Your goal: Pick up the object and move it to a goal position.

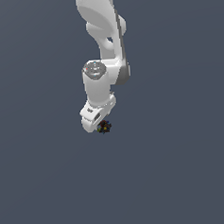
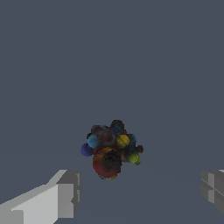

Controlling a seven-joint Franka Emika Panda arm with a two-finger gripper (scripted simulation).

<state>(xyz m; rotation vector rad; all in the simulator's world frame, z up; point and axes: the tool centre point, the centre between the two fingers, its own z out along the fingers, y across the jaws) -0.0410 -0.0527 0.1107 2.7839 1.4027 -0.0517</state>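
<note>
The object (image 2: 111, 148) is a small dark lumpy clump with blue, yellow, green and red blobs, lying on the flat grey floor. The wrist view shows it between and slightly ahead of my two grey fingertips (image 2: 68, 192), which stand wide apart and touch nothing. In the exterior view the object (image 1: 104, 127) peeks out just beside the lower end of the white hand, and my gripper (image 1: 99, 125) hangs above and a little to the left of it. The fingers themselves are hidden by the hand there. The gripper is open.
A plain dark grey surface (image 1: 184, 175) fills both views. The white arm (image 1: 101, 34) comes down from the upper edge of the exterior view. No goal marker shows.
</note>
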